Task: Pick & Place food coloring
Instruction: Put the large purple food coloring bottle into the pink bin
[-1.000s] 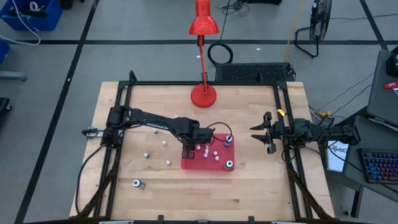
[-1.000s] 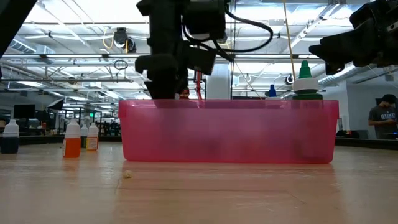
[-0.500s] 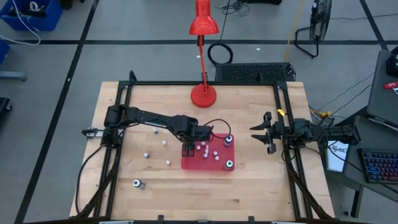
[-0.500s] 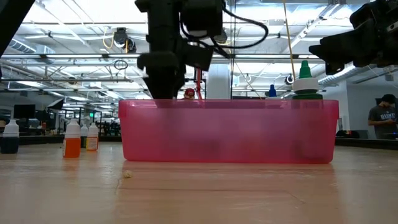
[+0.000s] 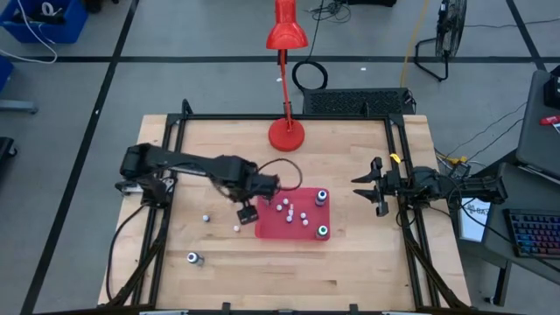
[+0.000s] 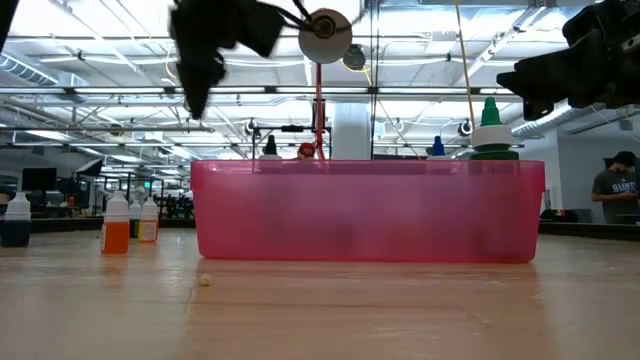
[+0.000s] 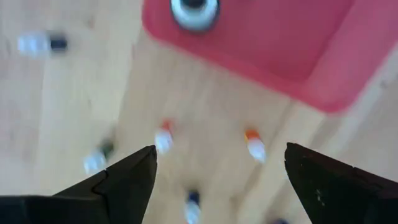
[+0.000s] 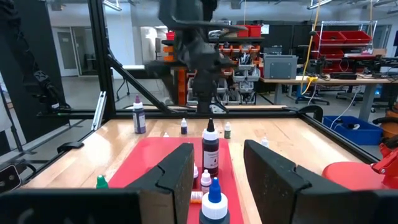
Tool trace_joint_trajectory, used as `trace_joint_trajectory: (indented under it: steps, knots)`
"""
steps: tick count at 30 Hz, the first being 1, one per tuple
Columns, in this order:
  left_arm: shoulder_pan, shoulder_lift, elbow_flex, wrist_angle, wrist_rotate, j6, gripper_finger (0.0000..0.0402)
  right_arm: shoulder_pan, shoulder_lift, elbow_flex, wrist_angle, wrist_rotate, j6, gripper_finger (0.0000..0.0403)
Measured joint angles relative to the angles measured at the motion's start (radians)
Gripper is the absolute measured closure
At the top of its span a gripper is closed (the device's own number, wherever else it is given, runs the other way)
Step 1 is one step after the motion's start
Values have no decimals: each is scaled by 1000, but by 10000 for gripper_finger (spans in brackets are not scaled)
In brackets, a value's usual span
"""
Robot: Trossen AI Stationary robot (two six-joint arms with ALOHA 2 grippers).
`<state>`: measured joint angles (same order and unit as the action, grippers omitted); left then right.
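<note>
The food coloring is scattered. Several tiny white bottles [image 5: 289, 210] and three larger vials [image 5: 321, 196] stand in the red tray [image 5: 262, 232]. More small bottles [image 5: 236, 227] and one vial [image 5: 192, 258] stand on the wood to the tray's left. My left gripper [image 5: 247, 213] hangs open just off the tray's left edge, high above the table, pointing down; in its wrist view my left gripper [image 7: 217, 180] has nothing between its fingers, only loose bottles [image 7: 163, 138] far below. My right gripper [image 5: 361, 187] waits open at the table's right side, level, touching nothing.
A red desk lamp stands with its base [image 5: 287, 133] at the table's far edge. The low view shows the tray's pink wall [image 6: 370, 210] and bottles [image 6: 116, 225] left of it. Black frame rails [image 5: 175, 131] border the table. Bare wood lies near the front edge.
My left gripper has risen out of the tray's left end and swung toward the table's left edge, rolling about its own axis as it went. Its fingers have opened wide. My right arm has kept still.
</note>
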<state>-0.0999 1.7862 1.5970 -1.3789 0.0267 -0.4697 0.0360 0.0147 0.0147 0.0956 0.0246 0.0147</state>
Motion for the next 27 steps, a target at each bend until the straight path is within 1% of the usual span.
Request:
trace_joint_trajectory:
  steps: [5, 13, 16, 20, 23, 27]
  knots:
    - [-133, -61, 0, -87, -32, -282, 51, 0, 0, 0, -1, 0, 0, 273]
    - [-421, -84, -42, -146, -87, -876, 50, 0, 0, 0, -2, 0, 0, 273]
    - [-514, -83, -82, -138, -70, -1095, 50, 0, 0, 0, -2, 0, 0, 273]
    - [-599, -83, -123, -133, -11, -1342, 50, 0, 0, 0, -2, 0, 0, 273]
    - [-653, -83, -135, -115, -27, -1470, 50, 0, 0, 0, -2, 0, 0, 273]
    - [-704, -83, -150, -83, -62, -1570, 50, 0, 0, 0, -2, 0, 0, 273]
